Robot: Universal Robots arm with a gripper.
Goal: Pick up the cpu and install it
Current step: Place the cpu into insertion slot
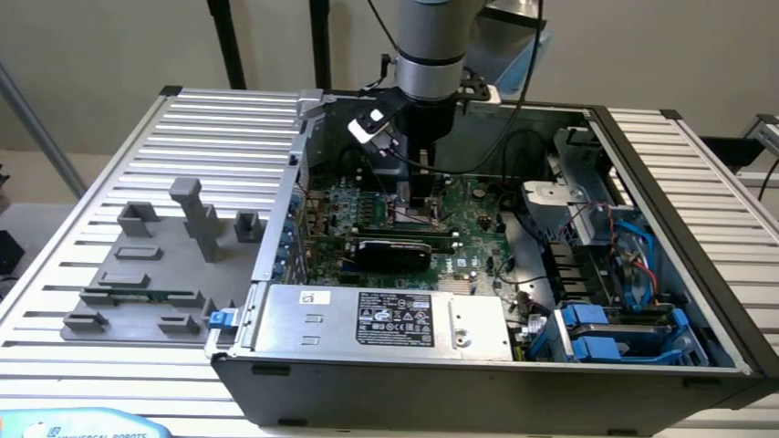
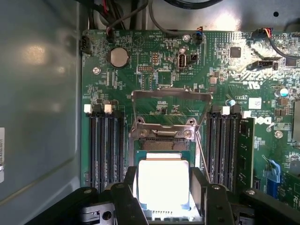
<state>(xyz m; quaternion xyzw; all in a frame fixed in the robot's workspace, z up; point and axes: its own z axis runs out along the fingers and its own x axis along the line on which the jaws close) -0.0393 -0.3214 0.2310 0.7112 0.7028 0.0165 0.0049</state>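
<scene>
Wrist view: my gripper (image 2: pixel 164 187) clamps the small flat square silvery-white metal cpu (image 2: pixel 163 178) over the dark square metal-framed socket (image 2: pixel 161 134).

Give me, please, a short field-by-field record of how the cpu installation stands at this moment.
place: inside the open computer case, over the motherboard
cpu: silvery top facing up, at the socket
load plate: swung open, next to the cpu
hand: down at the cpu
grip: the cpu is held
memory slots: flank the socket
</scene>
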